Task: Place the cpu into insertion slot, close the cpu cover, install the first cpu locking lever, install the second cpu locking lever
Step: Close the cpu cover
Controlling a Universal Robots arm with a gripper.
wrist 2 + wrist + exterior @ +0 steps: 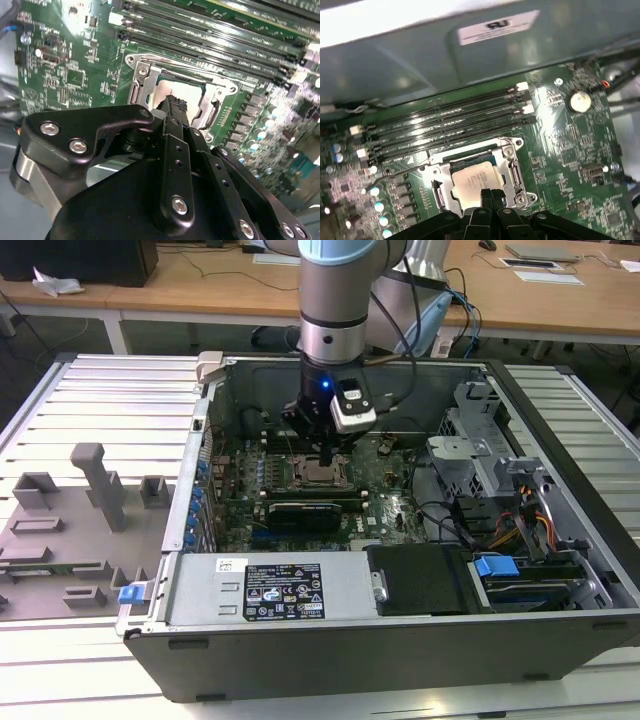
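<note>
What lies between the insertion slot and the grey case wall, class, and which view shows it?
Long black parallel slots fill the stretch between the insertion slot and the case wall, in the first wrist view.

"How many arms over the computer case point(400, 660)?"

"One arm point(338, 300), and one case. One gripper point(328, 457) on the arm, with two fingers point(485, 196)."

"And on the green board?"

"One cpu point(470, 181), one cpu cover point(508, 162) framing it, one insertion slot point(438, 191)."

"Anything else worth counting?"

"Four long black memory slots point(445, 122) – that's my count in the first wrist view – and one round coin cell point(580, 101)."
</note>
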